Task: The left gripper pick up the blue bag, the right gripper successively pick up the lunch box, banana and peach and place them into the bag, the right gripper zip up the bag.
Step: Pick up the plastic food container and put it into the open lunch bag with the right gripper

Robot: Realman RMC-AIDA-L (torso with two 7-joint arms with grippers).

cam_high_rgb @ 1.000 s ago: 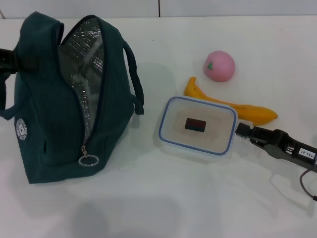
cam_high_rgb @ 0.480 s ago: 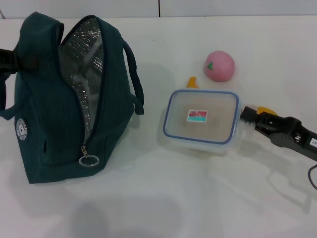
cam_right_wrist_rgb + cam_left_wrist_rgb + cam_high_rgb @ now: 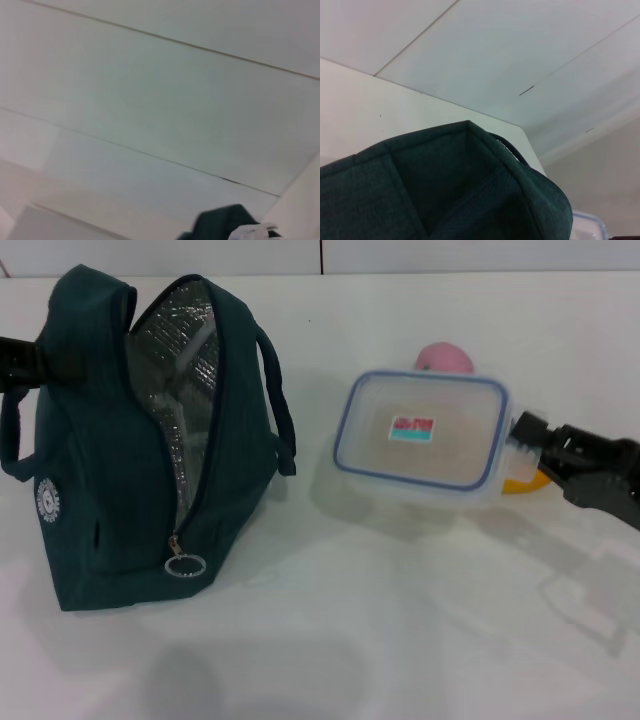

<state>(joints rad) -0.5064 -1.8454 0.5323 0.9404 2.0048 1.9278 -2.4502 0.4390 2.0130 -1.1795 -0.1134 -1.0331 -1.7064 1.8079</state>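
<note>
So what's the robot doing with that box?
It's packing lunch. The right gripper holds the lunch box by one end, lifted off the table and hiding most of the banana and peach. The left gripper holds the bag upright at its far end, unzipped, ready for the box.

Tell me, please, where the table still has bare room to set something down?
The table is bare across the near side, in front of the bag and the lunch box. It is crowded around the box's right end and far side, where the right tool, peach and banana cluster.
</note>
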